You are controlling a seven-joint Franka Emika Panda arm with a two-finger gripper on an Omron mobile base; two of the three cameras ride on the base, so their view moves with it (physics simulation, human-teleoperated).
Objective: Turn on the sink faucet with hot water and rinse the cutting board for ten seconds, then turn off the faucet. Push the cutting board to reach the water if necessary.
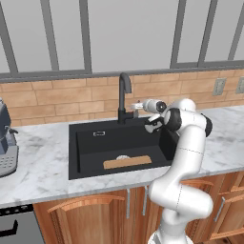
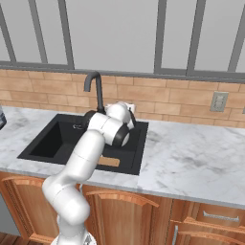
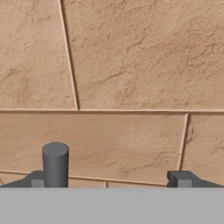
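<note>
While the arm reaches over the far right corner of the sink (image 1: 86, 143), the gripper (image 3: 116, 177) sits right up by the base of the sink faucet (image 1: 123, 95) with its fingers spread wide and what looks like the tap's lever between them. In the hand view the fingertips (image 3: 179, 178) point straight at the tan brick backsplash (image 3: 131, 57), and there's a dark round post (image 3: 55, 164) next to the left tip, probably the tap's little lever, though it's hard to be sure from that angle. The cutting board (image 1: 127, 162) lies flat on the basin floor near the front wall, just near of the round drain (image 1: 123, 157), well apart from the gripper. The marble counter (image 1: 43, 162) wraps around the basin.
</note>
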